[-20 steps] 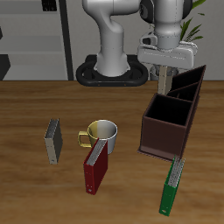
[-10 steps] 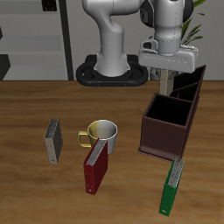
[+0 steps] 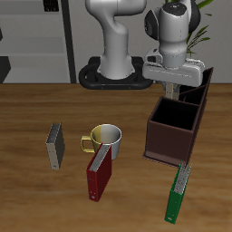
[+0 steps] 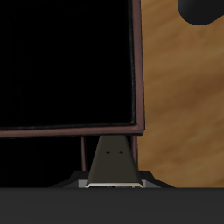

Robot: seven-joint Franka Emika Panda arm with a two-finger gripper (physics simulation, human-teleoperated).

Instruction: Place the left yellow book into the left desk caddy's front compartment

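Observation:
My gripper (image 3: 172, 83) is shut on the left yellow book (image 3: 170, 91), a thin pale book that hangs upright below the fingers. It is held above the left desk caddy (image 3: 169, 138), a dark brown open box with compartments, near the divider behind the front compartment (image 3: 174, 113). In the wrist view the book (image 4: 112, 157) shows edge-on beside the caddy's brown wall (image 4: 137, 79), with the caddy's dark inside beyond it.
A near-identical grey book (image 3: 56, 145) lies on the wooden table (image 3: 27, 109). A grey and yellow mug (image 3: 105, 139) stands mid-table with a dark red book (image 3: 98, 172) leaning in front of it. A green book (image 3: 177, 192) lies before the caddy.
My gripper has moved with the book mostly straight down at the caddy. Nothing on the table has moved.

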